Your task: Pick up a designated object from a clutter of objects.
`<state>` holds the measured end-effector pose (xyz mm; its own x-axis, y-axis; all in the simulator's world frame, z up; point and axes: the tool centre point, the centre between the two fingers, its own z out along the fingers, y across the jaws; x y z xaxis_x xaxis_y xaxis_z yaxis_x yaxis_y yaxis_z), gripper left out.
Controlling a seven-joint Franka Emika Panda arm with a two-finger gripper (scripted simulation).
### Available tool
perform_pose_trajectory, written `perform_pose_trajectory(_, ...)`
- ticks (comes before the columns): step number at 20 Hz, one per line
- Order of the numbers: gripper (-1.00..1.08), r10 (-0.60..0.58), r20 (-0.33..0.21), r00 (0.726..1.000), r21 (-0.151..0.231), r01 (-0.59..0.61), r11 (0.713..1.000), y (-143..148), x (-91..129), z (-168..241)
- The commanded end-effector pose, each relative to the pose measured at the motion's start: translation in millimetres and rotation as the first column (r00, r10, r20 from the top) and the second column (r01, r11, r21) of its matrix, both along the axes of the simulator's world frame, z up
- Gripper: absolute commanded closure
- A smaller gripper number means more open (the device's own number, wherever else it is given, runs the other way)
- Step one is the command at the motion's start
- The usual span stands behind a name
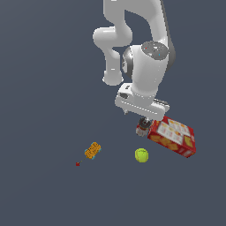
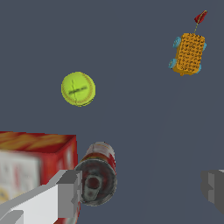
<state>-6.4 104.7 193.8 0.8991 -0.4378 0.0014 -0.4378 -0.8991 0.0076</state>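
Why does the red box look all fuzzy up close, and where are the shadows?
Wrist view: the red box sits very near the camera and its print renders smeared; the can and ball look sharper. Exterior view: flat, even light, no shadows under anything, no glare.

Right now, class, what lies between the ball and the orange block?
Nothing: only bare floor separates the ball and the orange block, shown in both views.

No real room here: this is a bare simulated test scene. A flat, featureless dark slate-grey floor [image 1: 44, 88] fills everything, without walls or furniture. Around the glossy white jointed robot arm [image 1: 141, 57], only a few computer-rendered props lie scattered on it.
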Motion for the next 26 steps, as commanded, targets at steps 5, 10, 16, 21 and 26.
perform_pose_trajectory(5,-0.92,-0.109,0.002,0.994,0.001,0.109,0.994,25.7,-8.8,-26.5)
perform_pose_trajectory(10,-0.92,-0.182,0.003,0.983,0.003,0.182,0.983,42.9,-16.4,-44.1)
perform_pose_trajectory(16,-0.92,-0.241,0.003,0.97,0.006,0.241,0.97,56.8,-23.7,-58.4)
perform_pose_trajectory(21,-0.92,-0.268,0.002,0.964,0.007,0.268,0.964,63.1,-27.2,-64.8)
perform_pose_trajectory(26,-0.92,-0.271,0.002,0.963,0.007,0.271,0.963,64.2,-28.0,-65.9)
